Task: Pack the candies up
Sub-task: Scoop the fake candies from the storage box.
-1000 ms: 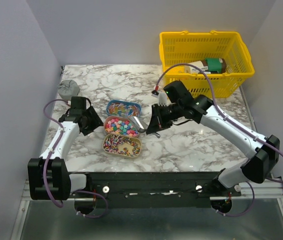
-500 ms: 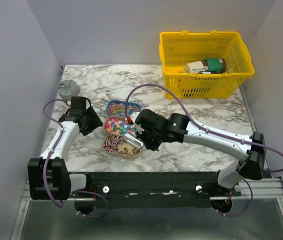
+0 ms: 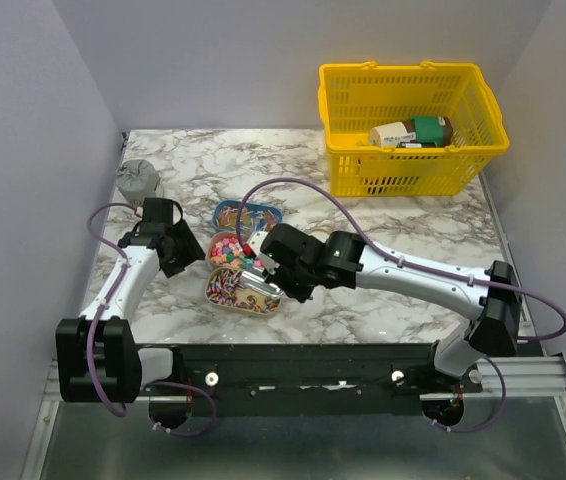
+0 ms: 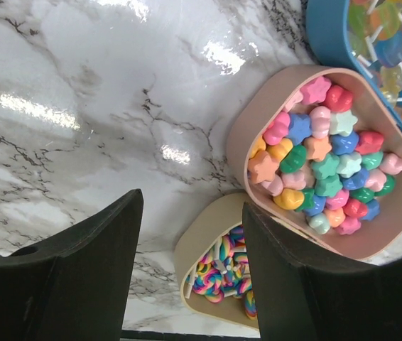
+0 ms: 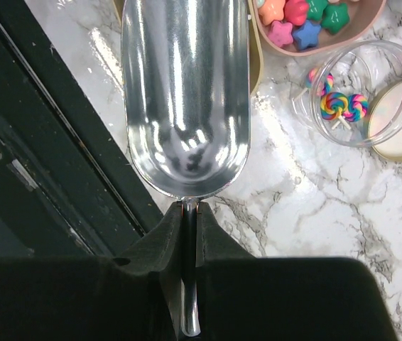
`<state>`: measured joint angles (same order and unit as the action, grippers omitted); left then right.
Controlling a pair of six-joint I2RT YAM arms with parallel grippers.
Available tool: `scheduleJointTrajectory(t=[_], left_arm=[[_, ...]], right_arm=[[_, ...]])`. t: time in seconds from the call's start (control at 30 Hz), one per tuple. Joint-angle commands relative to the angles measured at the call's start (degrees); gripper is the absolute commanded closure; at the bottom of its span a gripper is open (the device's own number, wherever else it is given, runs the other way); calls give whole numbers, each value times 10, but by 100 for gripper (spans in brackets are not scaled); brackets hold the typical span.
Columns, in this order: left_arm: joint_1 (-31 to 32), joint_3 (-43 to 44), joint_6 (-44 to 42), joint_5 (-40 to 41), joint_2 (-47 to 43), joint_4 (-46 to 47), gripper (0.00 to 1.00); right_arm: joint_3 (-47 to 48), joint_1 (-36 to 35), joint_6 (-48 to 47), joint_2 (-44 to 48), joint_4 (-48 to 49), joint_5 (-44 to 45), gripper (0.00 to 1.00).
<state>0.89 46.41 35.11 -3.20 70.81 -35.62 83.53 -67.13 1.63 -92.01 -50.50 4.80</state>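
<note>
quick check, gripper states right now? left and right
Left gripper: open, holding nothing.
Right gripper: closed on the handle of the silver scoop; the bowl looks empty.

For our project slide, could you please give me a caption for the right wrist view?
Right tool clamps the handle of a steel scoop beside a clear jar holding swirl lollipops.

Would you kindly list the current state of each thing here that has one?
left pincer: open, empty.
right pincer: shut on the scoop handle.
scoop: bowl empty.
jar: uncapped, few swirl lollipops inside.
pink tray: heaped with candies.
yellow basket: holds a few packages.
</note>
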Motion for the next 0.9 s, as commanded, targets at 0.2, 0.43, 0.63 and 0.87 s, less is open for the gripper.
scheduleJointTrajectory(t=[0.2,0.43,0.63,0.87], left_arm=[[2,-26,-13,14,-21,13,31],[2,-35,-7,11,-21,20,30],[2,-31,-4,15,-8,22,30],[2,-34,0,13,-7,18,35]], right_arm=[[32,-23,-10,-72,-9,-25,99],[60,-22,-6,-106,-52,-33,99],[74,-23,-10,-124,-104,-26,99],[96,-23,-10,-150,-116,-16,99]])
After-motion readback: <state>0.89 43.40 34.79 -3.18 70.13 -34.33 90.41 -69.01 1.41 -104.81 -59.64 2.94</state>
